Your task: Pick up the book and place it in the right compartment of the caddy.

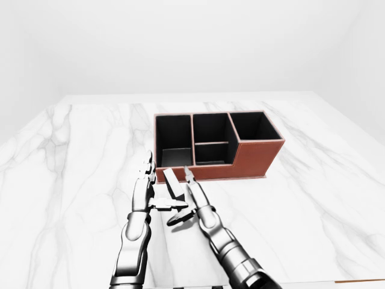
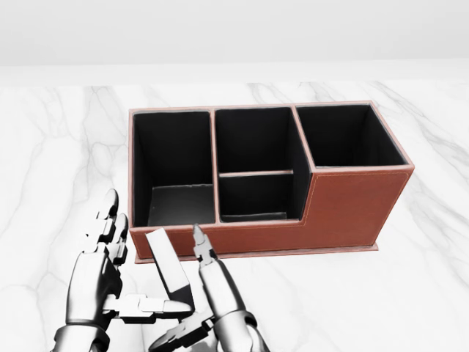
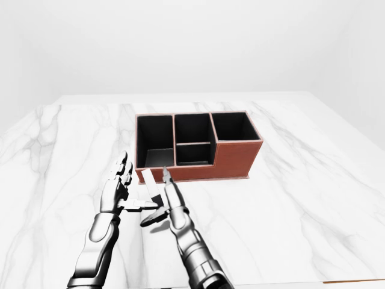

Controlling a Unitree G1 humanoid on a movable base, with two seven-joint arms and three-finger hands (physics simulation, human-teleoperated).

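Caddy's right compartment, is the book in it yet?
No, the right compartment of the caddy shows only dark walls; the book stands between both hands, below the caddy.

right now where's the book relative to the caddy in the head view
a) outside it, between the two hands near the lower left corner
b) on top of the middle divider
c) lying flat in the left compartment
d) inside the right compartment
a: the book stands tilted on the marble outside the caddy, between the left hand and right hand; all compartments hold nothing.
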